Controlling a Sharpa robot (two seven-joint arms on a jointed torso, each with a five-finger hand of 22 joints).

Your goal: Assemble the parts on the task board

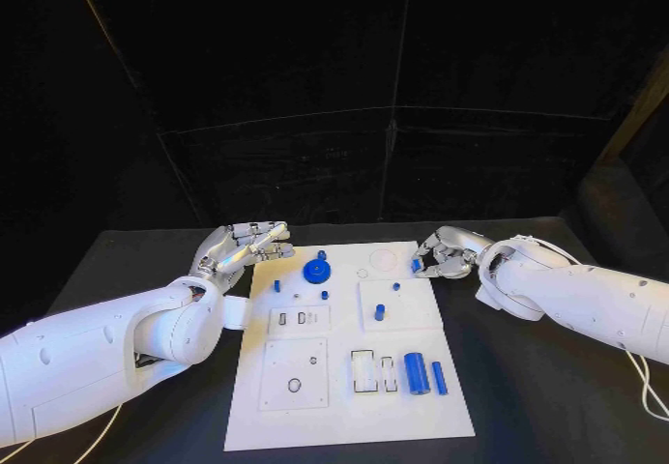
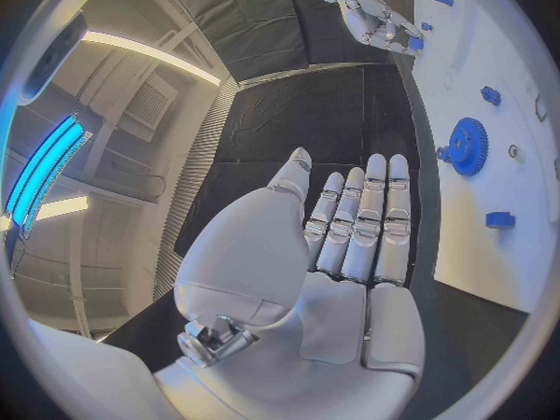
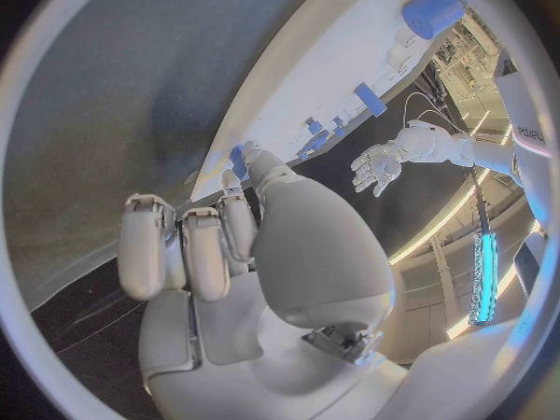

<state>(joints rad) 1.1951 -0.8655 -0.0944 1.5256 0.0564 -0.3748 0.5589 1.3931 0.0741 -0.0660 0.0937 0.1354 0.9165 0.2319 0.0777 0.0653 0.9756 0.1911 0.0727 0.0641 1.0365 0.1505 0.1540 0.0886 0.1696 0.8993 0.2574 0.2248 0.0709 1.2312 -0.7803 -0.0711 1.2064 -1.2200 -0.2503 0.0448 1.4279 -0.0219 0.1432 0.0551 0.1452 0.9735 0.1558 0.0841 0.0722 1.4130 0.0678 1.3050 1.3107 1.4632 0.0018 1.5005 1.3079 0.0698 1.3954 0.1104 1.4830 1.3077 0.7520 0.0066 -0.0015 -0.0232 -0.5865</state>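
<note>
1. The left hand [image 1: 245,243] hovers just off the task board's [image 1: 341,416] far left corner, fingers straight and apart, holding nothing; its wrist view shows the flat, bare palm [image 2: 339,280].
2. On the board's far left part a blue gear [image 1: 316,270] stands, with small blue pegs [image 1: 276,286] near it.
3. Mid-board, a short blue pin [image 1: 379,312] stands upright.
4. Nearer the robot, a thick blue cylinder [image 1: 416,367] and a thinner blue rod [image 1: 439,377] lie side by side, beside empty rectangular slots [image 1: 363,372].
5. The right hand [image 1: 444,253] sits at the board's far right edge, fingers curled, pinching a small blue part [image 1: 416,264] between thumb and fingertip [image 3: 237,159].
</note>
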